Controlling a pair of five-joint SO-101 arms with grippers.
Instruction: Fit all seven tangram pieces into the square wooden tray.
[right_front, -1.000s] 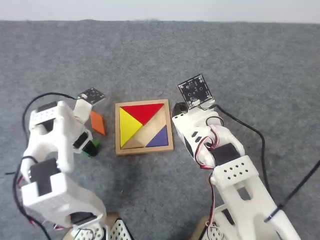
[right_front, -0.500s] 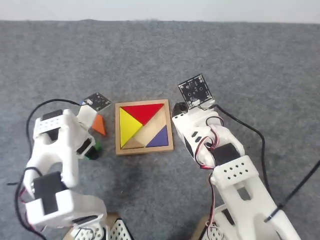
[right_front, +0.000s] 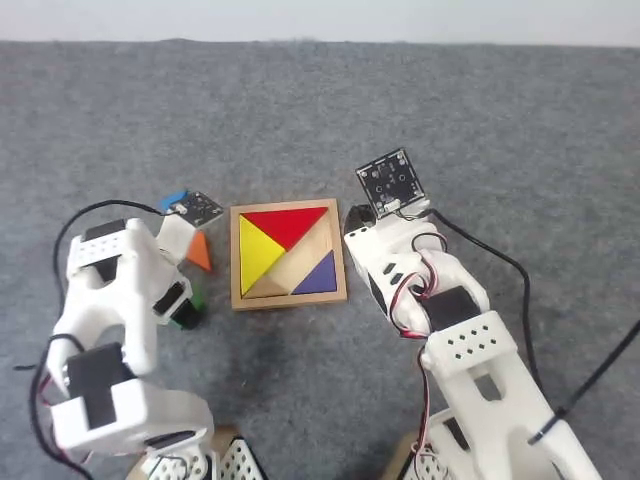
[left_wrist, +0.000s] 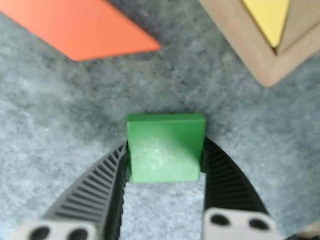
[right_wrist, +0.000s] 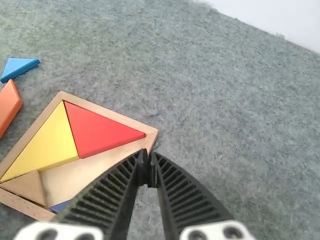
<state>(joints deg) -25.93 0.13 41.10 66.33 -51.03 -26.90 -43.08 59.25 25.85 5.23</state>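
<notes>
The square wooden tray (right_front: 289, 299) holds a red triangle (right_front: 286, 225), a yellow triangle (right_front: 257, 251), a violet triangle (right_front: 320, 275) and a small tan triangle (right_front: 264, 286). Left of the tray, my left gripper (left_wrist: 165, 155) is shut on a green square (left_wrist: 165, 147), low over the carpet (right_front: 190, 298). An orange parallelogram (right_front: 199, 251) lies behind the green square, with a blue triangle (right_front: 174, 198) beyond it. My right gripper (right_wrist: 148, 169) is shut and empty, hanging over the tray's right rim (right_wrist: 151, 135) beside the red triangle (right_wrist: 100, 131).
Everything rests on grey carpet (right_front: 480, 120), which is open to the far side and to the right. The left arm's body (right_front: 105, 300) stands left of the loose pieces, and the right arm's body (right_front: 430, 300) stands close to the tray's right side.
The left arm's wrist has moved only slightly, uncovering more of the blue triangle. The green square stays at nearly the same spot. The right arm has not moved.
</notes>
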